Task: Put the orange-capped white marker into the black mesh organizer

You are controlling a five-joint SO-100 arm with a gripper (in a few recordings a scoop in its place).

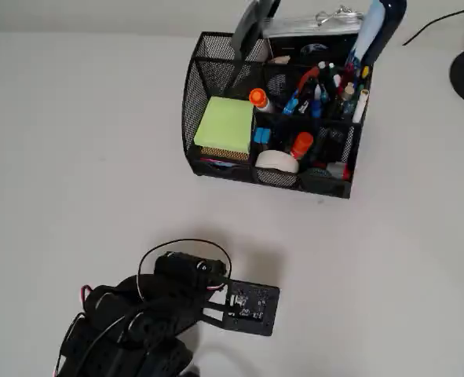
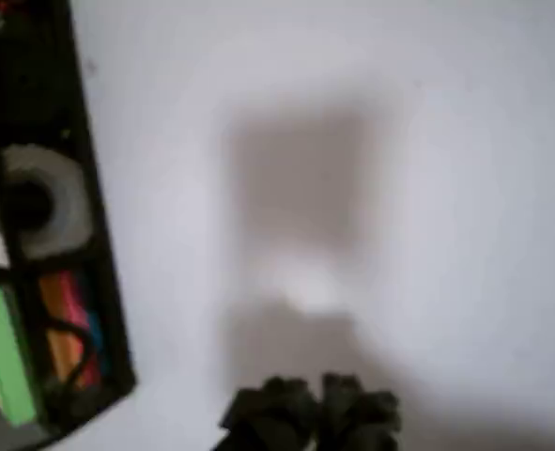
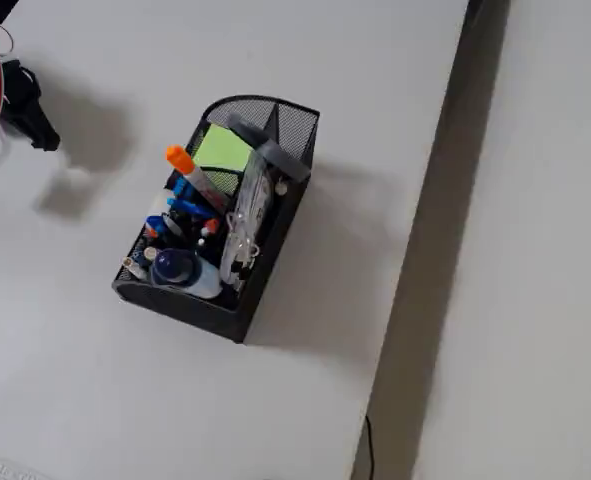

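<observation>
The black mesh organizer (image 1: 216, 63) stands at the top middle of the overhead view, packed with pens. The orange-capped white marker (image 1: 257, 98) stands tilted in a middle compartment, its cap (image 3: 179, 158) sticking up above the rim. My gripper (image 2: 310, 413) is apart from the organizer over bare table. Its blurred dark fingers sit together with nothing between them. In the fixed view the gripper (image 3: 33, 118) is at the top left, away from the organizer (image 3: 275, 235). The organizer's front wall (image 2: 94, 244) shows at the left edge of the wrist view.
The organizer also holds green sticky notes (image 1: 225, 124), a tape roll (image 1: 277, 161), a stubby orange-topped stick (image 1: 302, 144) and a blue-capped bottle (image 3: 180, 270). The arm's body (image 1: 129, 322) fills the lower left. The table edge (image 3: 415, 260) runs down the right of the fixed view.
</observation>
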